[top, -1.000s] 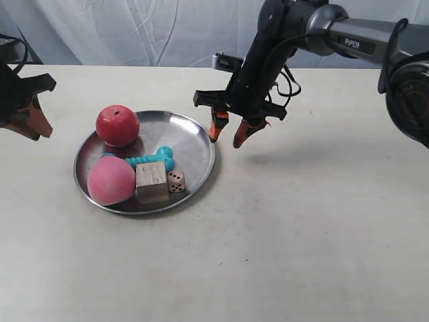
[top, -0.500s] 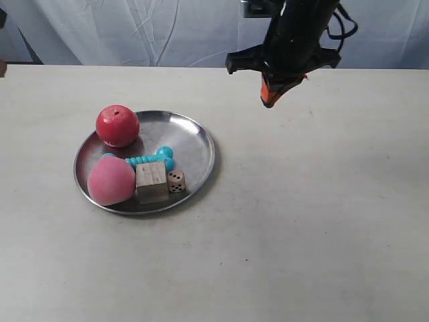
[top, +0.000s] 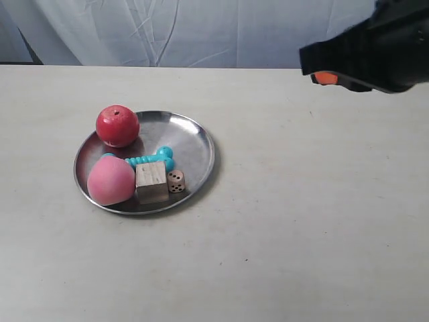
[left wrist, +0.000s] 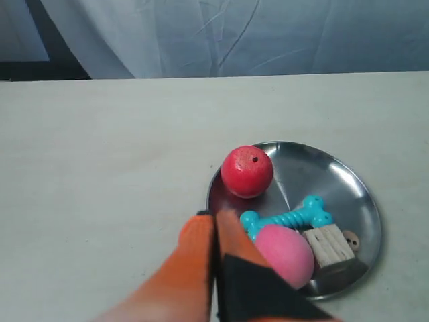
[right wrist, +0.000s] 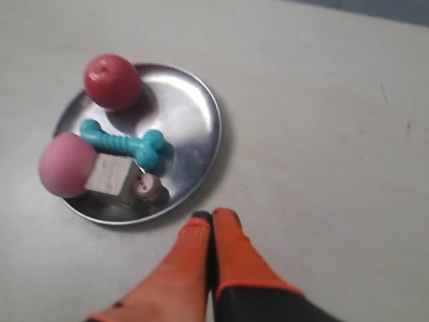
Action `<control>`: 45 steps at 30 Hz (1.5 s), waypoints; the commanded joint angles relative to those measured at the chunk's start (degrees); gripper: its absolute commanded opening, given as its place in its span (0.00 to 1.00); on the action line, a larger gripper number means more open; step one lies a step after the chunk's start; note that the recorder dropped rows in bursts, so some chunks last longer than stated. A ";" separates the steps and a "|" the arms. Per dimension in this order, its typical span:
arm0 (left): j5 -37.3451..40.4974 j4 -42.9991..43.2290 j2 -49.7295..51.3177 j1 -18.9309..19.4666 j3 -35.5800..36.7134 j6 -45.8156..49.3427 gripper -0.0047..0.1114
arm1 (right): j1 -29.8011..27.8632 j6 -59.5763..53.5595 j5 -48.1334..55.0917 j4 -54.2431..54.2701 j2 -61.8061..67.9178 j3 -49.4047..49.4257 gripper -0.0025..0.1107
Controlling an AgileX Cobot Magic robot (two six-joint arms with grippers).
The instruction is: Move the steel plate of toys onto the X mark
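The steel plate point(top: 191, 144) lies on the table left of centre. It holds a red apple-like ball point(top: 117, 125), a pink peach-like ball point(top: 110, 180), a wooden cube point(top: 151, 182), a dotted die point(top: 176, 181) and a turquoise bone point(top: 144, 159). My left gripper point(left wrist: 214, 216) is shut and empty, its tips high up and off to the side of the plate. My right gripper point(right wrist: 212, 216) is shut and empty, high over bare table beside the plate point(right wrist: 194, 114). No X mark shows in any view.
The arm at the exterior view's right point(top: 375, 50) is a blurred dark shape at the top right corner, with an orange bit point(top: 326, 78) showing. White cloth point(top: 201, 30) hangs behind the table's far edge. Two faint small marks point(right wrist: 383, 92) dot the tabletop.
The arm at the exterior view's right rose from beside the plate's rim, shut its fingers and swung up to the right. The arm at the left edge has left the exterior view. The plate stayed put.
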 commanded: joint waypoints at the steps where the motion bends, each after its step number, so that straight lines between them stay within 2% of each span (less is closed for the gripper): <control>1: -0.99 0.39 -8.06 -4.40 6.27 0.16 0.04 | 1.70 -0.50 -7.00 2.01 -9.86 8.07 0.02; 5: 0.60 -1.05 -11.71 -7.07 10.26 0.03 0.04 | 1.70 -0.50 -0.12 4.27 -15.31 9.91 0.02; 8: 5.38 -3.72 -13.75 -9.07 13.23 -0.11 0.04 | 1.70 -0.50 3.83 4.27 -18.88 9.91 0.02; 16: 7.56 -4.15 -14.28 -9.07 13.53 -0.05 0.04 | 1.58 -0.50 3.83 4.27 -21.28 9.91 0.02; 21: 7.46 -4.03 -14.28 -9.07 13.53 -0.05 0.04 | -2.34 -0.51 3.30 5.19 -37.38 13.49 0.02; 23: 7.46 -4.03 -14.28 -9.07 13.53 -0.05 0.04 | -5.35 -2.78 -0.48 -1.96 -47.17 18.57 0.02; 26: 7.36 -3.84 -14.28 -9.07 13.53 -0.05 0.04 | -9.42 -2.78 -13.79 -8.22 -54.65 30.75 0.02; 29: 7.36 -3.87 -14.28 -9.07 13.53 0.06 0.04 | -12.83 -2.78 -24.29 -8.71 -57.99 41.69 0.02; 33: 7.36 -3.87 -14.28 -9.07 13.53 0.06 0.04 | -13.82 -2.38 -33.34 -5.18 -61.19 52.61 0.02; 37: 7.36 -3.87 -14.28 -9.07 13.53 0.06 0.04 | -13.82 -2.38 -32.63 -3.77 -63.05 56.75 0.02; 41: 7.36 -3.87 -14.28 -9.07 13.53 0.06 0.04 | -13.82 -2.38 -22.49 -3.77 -63.05 56.75 0.02; 45: 7.23 -3.87 -14.28 -9.07 13.53 0.07 0.04 | -13.82 -2.38 -19.70 -2.39 -63.05 56.75 0.02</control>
